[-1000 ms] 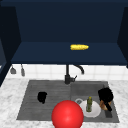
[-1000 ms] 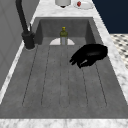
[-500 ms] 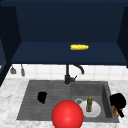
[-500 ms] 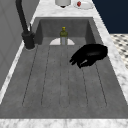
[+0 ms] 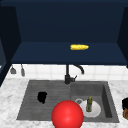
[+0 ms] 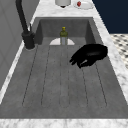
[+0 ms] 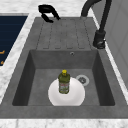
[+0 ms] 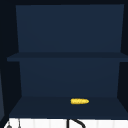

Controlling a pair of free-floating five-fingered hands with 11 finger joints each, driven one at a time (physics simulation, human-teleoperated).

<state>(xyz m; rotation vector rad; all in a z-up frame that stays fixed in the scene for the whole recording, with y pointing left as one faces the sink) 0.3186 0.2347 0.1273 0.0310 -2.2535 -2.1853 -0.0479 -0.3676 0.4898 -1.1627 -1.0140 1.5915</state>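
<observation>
My left hand (image 5: 42,97), fingers loosely curled and holding nothing, hovers over the drainboard (image 5: 32,105); my right hand (image 5: 125,106), grip unclear, sits beside the sink (image 5: 106,100).

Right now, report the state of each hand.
Left hand: fingers curled, holding nothing, above the grey ridged draining board.
Right hand: at the front view's right edge; cannot be told.

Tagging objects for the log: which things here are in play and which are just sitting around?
In play: left hand, hovering over the drainboard; right hand, at the counter's right edge.

Lying about: bottle on plate, red ball, corn, faucet.
</observation>
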